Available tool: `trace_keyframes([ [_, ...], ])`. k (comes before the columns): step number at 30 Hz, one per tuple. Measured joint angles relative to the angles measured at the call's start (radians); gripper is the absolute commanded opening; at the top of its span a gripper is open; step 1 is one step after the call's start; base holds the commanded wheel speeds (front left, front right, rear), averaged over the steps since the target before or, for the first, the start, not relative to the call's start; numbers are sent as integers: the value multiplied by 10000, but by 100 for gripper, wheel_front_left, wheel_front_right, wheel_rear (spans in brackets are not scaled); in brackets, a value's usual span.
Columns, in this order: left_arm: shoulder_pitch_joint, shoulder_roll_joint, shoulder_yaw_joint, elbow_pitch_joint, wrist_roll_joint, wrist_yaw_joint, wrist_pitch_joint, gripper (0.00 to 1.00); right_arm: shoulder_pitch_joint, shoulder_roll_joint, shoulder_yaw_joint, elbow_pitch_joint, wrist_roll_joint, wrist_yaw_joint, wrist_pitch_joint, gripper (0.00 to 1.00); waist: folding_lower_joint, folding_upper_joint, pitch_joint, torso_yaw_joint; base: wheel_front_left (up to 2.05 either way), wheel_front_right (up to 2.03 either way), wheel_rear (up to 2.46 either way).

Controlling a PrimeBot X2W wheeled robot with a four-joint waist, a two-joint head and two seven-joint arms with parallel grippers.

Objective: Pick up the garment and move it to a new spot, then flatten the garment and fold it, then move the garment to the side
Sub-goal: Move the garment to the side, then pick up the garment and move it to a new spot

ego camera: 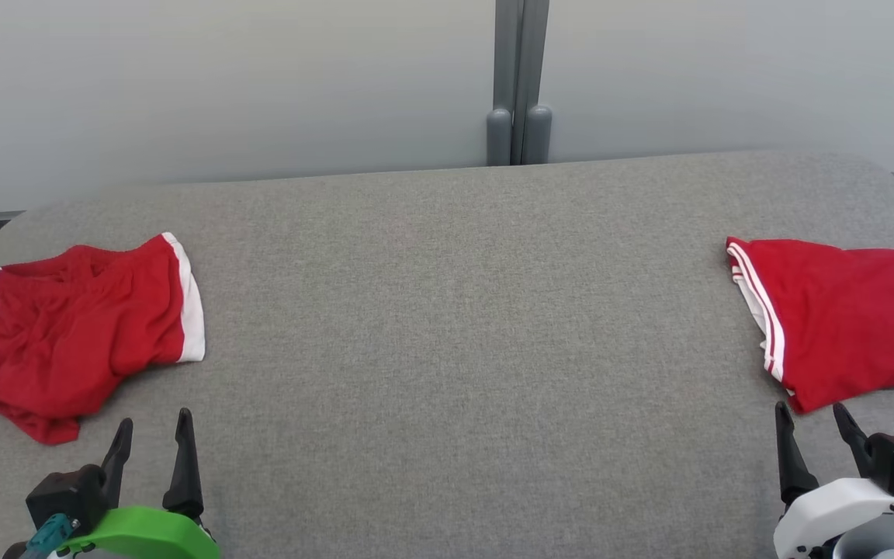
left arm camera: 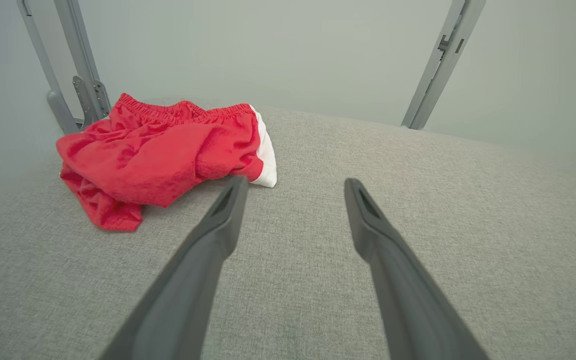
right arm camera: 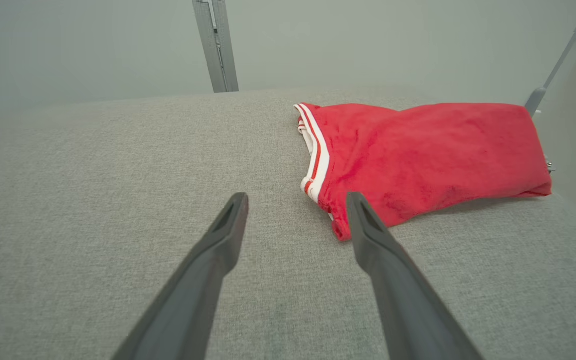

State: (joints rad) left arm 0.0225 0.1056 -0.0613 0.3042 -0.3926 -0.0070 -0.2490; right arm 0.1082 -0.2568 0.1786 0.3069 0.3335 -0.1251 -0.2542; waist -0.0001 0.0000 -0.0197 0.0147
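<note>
The left claw (ego camera: 154, 423) and right claw (ego camera: 812, 411) stand near, fingers apart, empty. The crumpled garment (ego camera: 74, 326), left, likely awaits pickup; the folded garment (ego camera: 843, 318) sits aside, right.

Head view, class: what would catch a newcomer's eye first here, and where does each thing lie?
Two bright red pieces stand out on the grey table: crumpled red shorts with white trim at the far left, and a flatter red garment with white stripes at the far right. Next come the left gripper and the right gripper, both open and empty, low in the corners, each near one garment.
</note>
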Motion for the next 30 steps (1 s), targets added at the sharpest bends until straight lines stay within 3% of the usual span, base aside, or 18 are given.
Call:
trace_keyframes([
  [15,146,-253,261,-324,25,-117,0,100,40,403,-12,-428,-876,0,0,100,0,0,-155,177,0,0,0],
  [22,145,-337,278,-353,198,-121,0,100,38,566,267,-780,-1085,46,0,100,0,0,-172,657,0,0,0],
  [25,148,-384,389,-416,207,-119,0,100,14,673,535,-840,-1172,240,-2,100,0,0,-180,864,0,0,0],
  [30,527,-441,1131,-602,201,40,-2,100,-453,982,1544,-895,-1607,890,-2,100,0,0,-227,1599,0,0,0],
])
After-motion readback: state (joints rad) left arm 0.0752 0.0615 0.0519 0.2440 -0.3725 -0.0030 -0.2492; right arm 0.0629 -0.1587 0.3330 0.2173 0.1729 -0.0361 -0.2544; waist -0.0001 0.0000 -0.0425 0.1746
